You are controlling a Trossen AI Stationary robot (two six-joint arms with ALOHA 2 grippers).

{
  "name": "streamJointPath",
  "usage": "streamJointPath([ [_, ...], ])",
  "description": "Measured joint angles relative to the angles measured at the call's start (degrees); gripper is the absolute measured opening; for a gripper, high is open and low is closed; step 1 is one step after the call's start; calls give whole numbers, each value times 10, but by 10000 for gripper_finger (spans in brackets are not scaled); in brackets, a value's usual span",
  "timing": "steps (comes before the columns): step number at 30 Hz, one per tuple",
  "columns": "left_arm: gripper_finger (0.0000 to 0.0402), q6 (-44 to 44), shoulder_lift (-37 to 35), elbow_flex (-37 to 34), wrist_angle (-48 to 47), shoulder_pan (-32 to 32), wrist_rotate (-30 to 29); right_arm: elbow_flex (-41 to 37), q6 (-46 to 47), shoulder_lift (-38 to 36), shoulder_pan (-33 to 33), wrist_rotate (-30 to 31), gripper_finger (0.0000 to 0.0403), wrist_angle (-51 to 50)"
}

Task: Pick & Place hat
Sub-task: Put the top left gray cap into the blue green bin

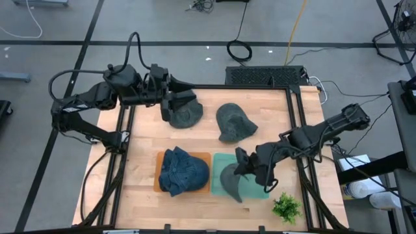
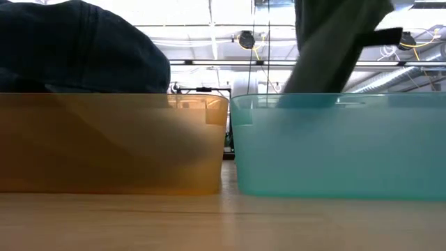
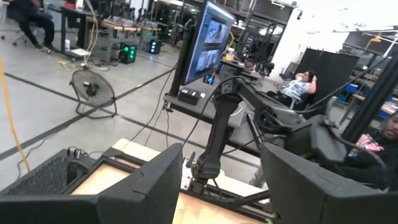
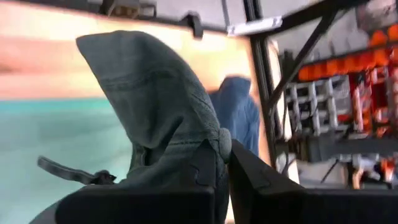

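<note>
My right gripper [image 1: 246,170] is over the teal bin [image 1: 261,194], shut on a grey-green hat [image 1: 232,181]. In the low view this hat [image 2: 331,49] comes down from above into the teal bin [image 2: 334,146]. A blue hat [image 1: 183,170] fills the orange bin [image 1: 157,185] and bulges over its rim [image 2: 77,49]. Two more grey hats lie flat on the table, one [image 1: 235,122] in the far middle and one [image 1: 185,114] at far left. My left gripper [image 1: 174,101] hovers open high above that far-left hat, which its wrist view does not show. My right gripper pinches a bunched fold of the hat's cloth [image 4: 214,146] between its two fingers [image 4: 261,180]. It comes from the table's right, slanting down. The hat [image 4: 155,93] stretches away beyond the fingertips, its lower part inside the teal bin; whether it touches the bottom I cannot tell.
A small green plant [image 1: 286,208] stands at the near right corner. A dark frame rail [image 1: 296,123] borders the table. Bare wood shows between the bins and the far hats [image 1: 195,140]. People sit in the room beyond [image 3: 298,84].
</note>
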Motion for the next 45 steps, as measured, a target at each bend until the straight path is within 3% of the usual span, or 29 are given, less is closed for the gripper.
streamJointPath([
  [6,223,-33,0,0,0,20,23,0,19,10,0,-55,2,5],
  [10,223,-41,0,0,2,22,23,0,-3,18,-10,-57,2,7],
  [16,223,-44,0,0,5,23,23,-56,-9,18,-25,-102,2,72],
  [23,223,-58,0,0,3,22,23,-163,-18,-2,-22,-101,2,138],
  [32,223,-58,0,0,2,22,22,-285,42,-41,-19,-100,4,220],
  [40,223,-55,0,0,2,25,22,-345,77,-55,-19,-87,7,223],
  [45,223,-55,0,0,2,35,23,-358,105,-56,-19,-87,30,223],
])
